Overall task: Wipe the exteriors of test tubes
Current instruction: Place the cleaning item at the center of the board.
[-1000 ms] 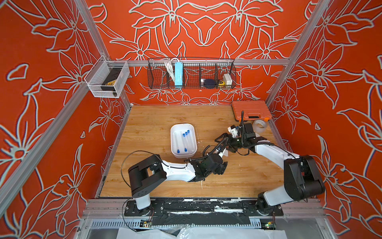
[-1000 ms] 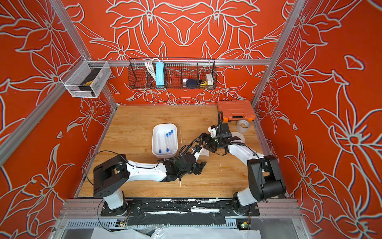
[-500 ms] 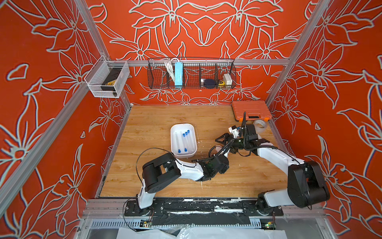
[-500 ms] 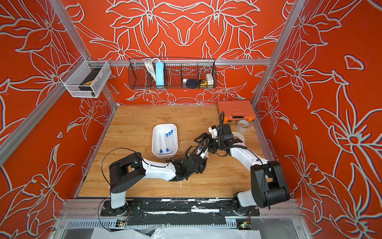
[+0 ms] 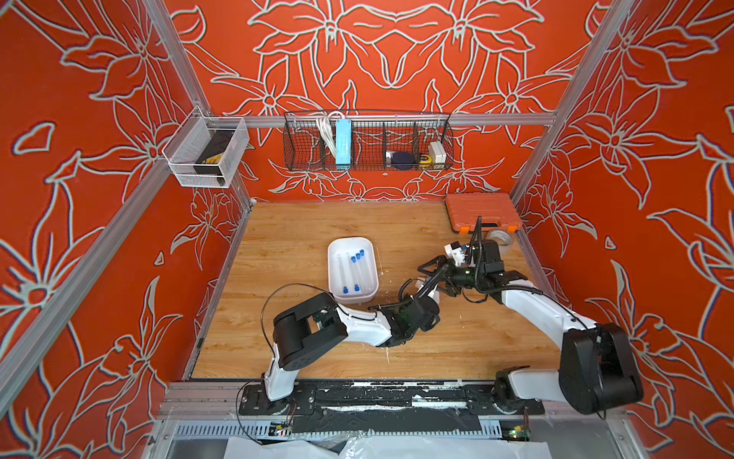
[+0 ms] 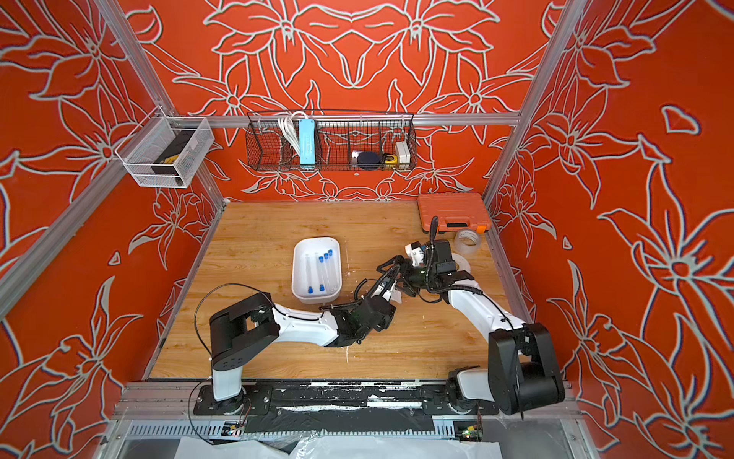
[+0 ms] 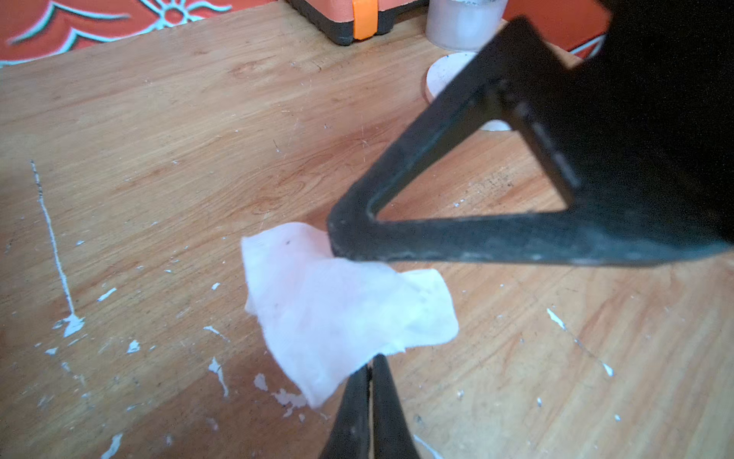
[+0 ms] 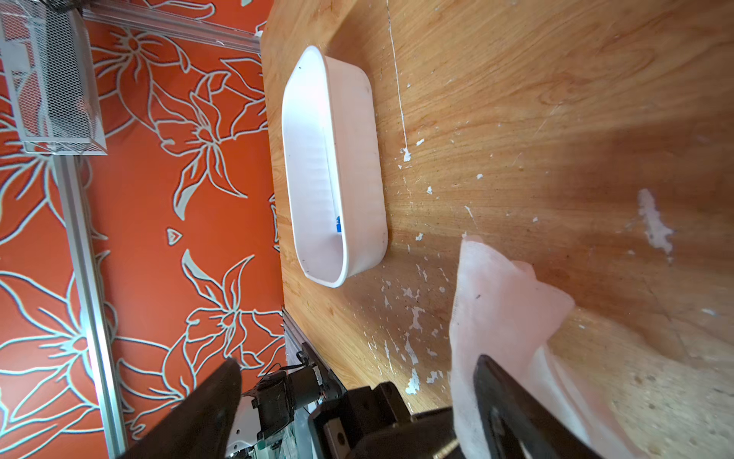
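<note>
Test tubes (image 5: 356,272): several slender clear tubes with blue caps. They lie lengthwise, side by side, inside a white oblong tray (image 5: 332,254) and show in both top views (image 6: 322,270). Some caps point to the far side, some to the near side. From the right wrist view only one blue cap shows above the tray's wall. Both grippers are apart from the tubes, to the right of the tray.

Tray: stands on the wooden table (image 5: 298,222), about mid-depth and a little left of centre.

Tissue (image 7: 337,306): crumpled, white, to the right of the tray and slightly nearer, between the two grippers. Whether it rests on the wood or hangs just clear cannot be told.

Left gripper (image 7: 371,365): jaws pressed together, pinching one edge of the tissue.

Right gripper (image 8: 357,359): jaws spread wide, holding nothing. The tip of one finger touches the opposite edge of the tissue.

Tool case (image 5: 480,208): orange, closed, in the far right corner of the table.

Tape roll (image 6: 467,240): clear, just in front of the case.

Disc (image 6: 460,262): white, flat on the table near the tape roll, partly hidden by the right arm.

Wire basket (image 5: 369,145): black, hung on the far wall, holding small items.

Mesh box (image 5: 206,159): white, fixed at the far left corner post.
</note>
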